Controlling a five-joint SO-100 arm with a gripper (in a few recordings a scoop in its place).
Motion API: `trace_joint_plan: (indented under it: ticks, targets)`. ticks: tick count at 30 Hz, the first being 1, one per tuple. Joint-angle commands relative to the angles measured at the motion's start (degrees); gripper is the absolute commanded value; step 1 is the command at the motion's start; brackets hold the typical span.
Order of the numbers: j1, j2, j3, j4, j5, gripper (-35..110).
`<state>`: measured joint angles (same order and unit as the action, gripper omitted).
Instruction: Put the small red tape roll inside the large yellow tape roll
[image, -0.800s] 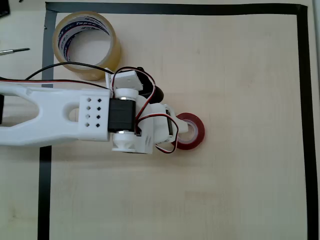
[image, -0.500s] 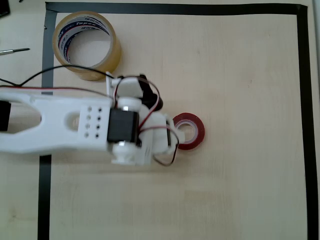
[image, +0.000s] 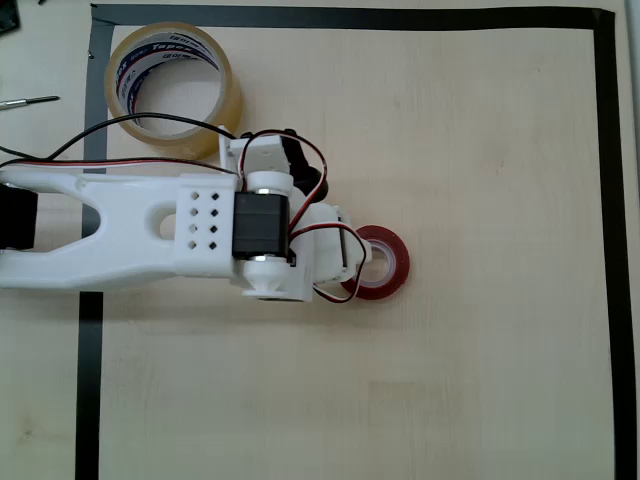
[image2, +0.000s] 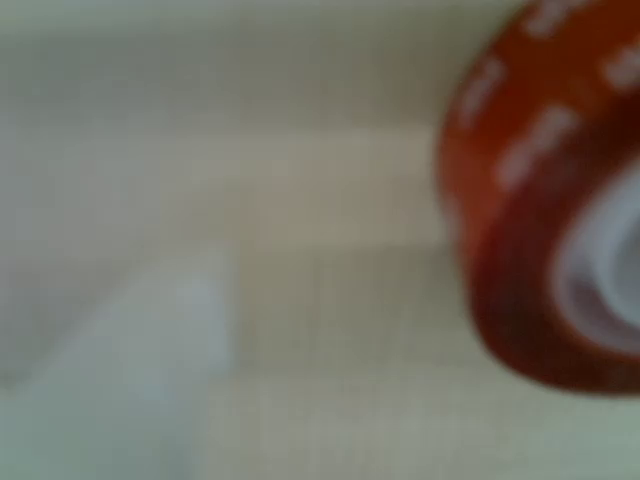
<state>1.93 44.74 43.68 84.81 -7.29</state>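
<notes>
Pale wooden table, framed in black tape border, and the white arm reaches in from the left. Its gripper sits over the small red tape roll's left edge; finger spread can't be made out. Large yellow tape roll lies upper left, well apart. Wrist view: blurred red roll at right.

White arm reaches in from left edge, across black tape border on pale wood table. Gripper at left rim of small red tape roll; roll flat on table, left part hidden under gripper; jaw state unclear. Large yellow tape roll flat at top left corner, well apart from red roll. Red and black wires loop over arm.
</notes>
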Motion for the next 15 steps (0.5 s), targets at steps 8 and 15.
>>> trace_joint_plan:
  ticks: [8, 15]
  targets:
    - [-5.4, 1.8, -9.1, 4.1, 6.2, 26]
    - [-4.1, 1.6, -13.4, 7.0, 5.9, 26]
